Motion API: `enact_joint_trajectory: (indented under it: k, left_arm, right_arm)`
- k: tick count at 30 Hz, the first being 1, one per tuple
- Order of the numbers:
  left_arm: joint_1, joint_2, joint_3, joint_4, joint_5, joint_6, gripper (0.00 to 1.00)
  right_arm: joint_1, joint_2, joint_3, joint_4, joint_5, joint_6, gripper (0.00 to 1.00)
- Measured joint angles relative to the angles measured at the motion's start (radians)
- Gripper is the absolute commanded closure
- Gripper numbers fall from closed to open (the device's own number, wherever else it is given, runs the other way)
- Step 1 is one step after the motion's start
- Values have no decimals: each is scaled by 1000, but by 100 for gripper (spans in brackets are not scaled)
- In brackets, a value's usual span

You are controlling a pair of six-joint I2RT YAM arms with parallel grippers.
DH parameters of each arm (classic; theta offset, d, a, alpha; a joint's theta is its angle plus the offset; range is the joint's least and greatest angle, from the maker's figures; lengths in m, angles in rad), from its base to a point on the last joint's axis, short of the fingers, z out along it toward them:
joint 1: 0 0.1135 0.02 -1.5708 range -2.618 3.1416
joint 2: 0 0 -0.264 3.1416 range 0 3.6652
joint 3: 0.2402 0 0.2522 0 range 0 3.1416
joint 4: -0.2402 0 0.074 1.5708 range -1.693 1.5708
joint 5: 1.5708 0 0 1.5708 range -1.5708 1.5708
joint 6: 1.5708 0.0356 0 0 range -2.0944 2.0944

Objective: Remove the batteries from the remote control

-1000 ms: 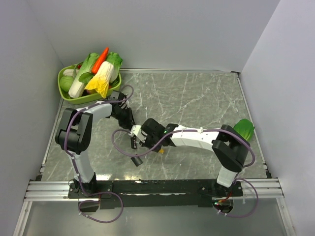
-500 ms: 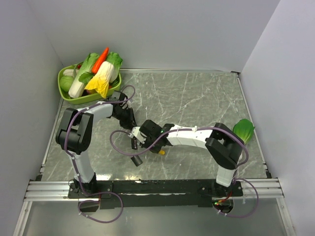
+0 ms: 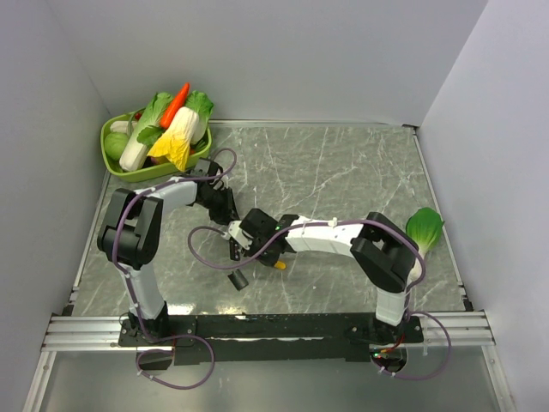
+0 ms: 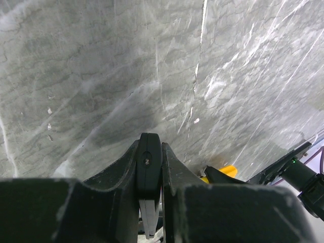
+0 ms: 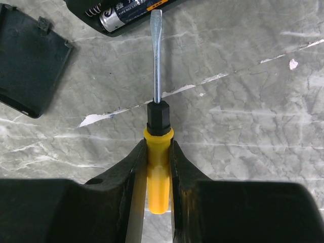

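My left gripper (image 4: 150, 146) is shut on the remote control (image 4: 150, 164), a slim black bar seen edge-on between the jaws. In the right wrist view the remote control (image 5: 86, 5) lies along the top edge with its compartment open and a battery (image 5: 126, 15) showing inside. A yellow-handled screwdriver (image 5: 159, 167) sits in my shut right gripper (image 5: 158, 147), its flat blade tip right at the battery's edge. From above, both grippers meet left of centre: the left gripper (image 3: 228, 218) holds the remote control (image 3: 233, 247) and the right gripper (image 3: 273, 259) is beside it.
The loose black battery cover (image 5: 28, 61) lies on the marble just left of the blade, also seen from above as a cover (image 3: 238, 280). A green basket (image 3: 116, 167) of toy vegetables stands back left. A green leafy toy (image 3: 424, 228) lies at the right.
The right arm's elbow and forearm have shifted left, carrying the screwdriver slightly toward the remote. The left arm has stayed put. Both grips are unchanged.
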Motion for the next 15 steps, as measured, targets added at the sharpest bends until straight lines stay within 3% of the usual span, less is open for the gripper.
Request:
enact_joint_trajectory:
  k: [15]
  left_arm:
    - [-29,0,-9,23,-7,-28,99]
  right_arm:
    - [40,65,175,-159,116,1,100]
